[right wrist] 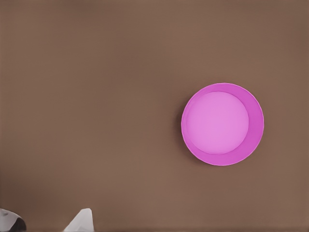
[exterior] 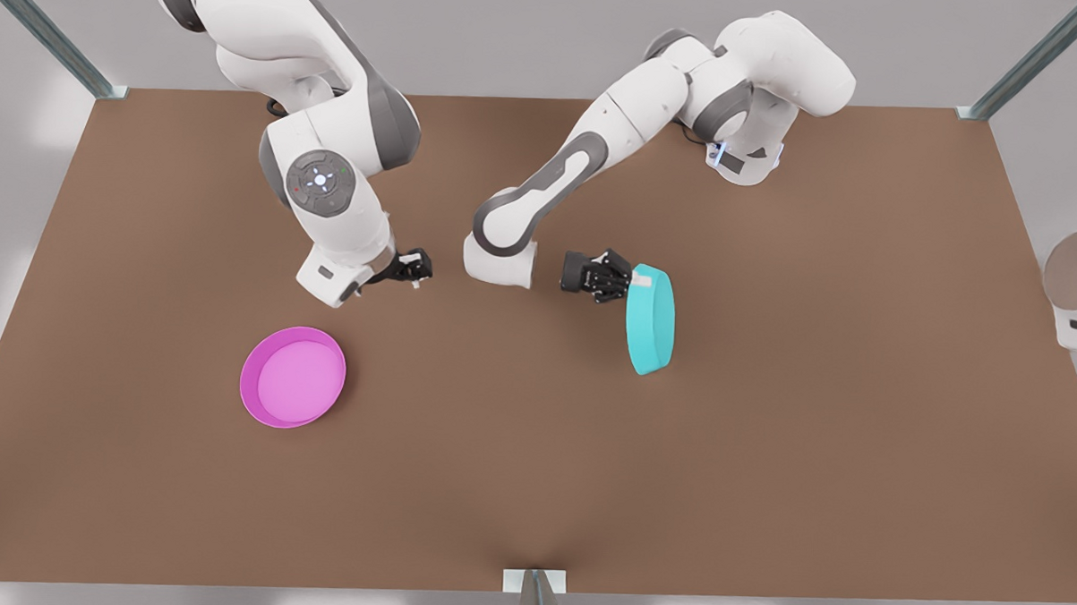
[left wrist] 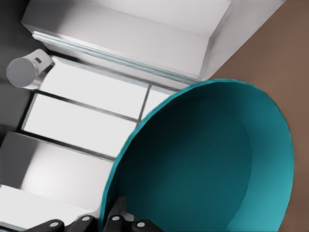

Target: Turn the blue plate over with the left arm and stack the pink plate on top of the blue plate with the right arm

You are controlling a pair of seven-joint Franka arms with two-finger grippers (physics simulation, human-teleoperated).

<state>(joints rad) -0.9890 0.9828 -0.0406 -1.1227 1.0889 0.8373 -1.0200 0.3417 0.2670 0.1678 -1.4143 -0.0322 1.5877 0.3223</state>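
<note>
Brown table [exterior: 766, 454]: filled most of the front view, with only the pink plate on it.
Left arm [exterior: 542, 195]: reached down from the upper right of the front view toward the centre.
Right arm [exterior: 329, 152]: hung waiting at upper left.
Blue plate [exterior: 651, 320]: right of centre, stood on edge, its round face turned sideways.
Pink plate [exterior: 293, 376]: lower left, flat, hollow side up, well apart from the blue one.
Left gripper [exterior: 631, 281]: fingers closed on the blue plate's upper rim.
Right gripper [exterior: 414, 268]: above and to the right of the pink plate and nearer it; finger spread unclear.
Turning point: the gripped rim was uppermost, so the plate likely tips face-down next.
Writing: none readable.
</note>
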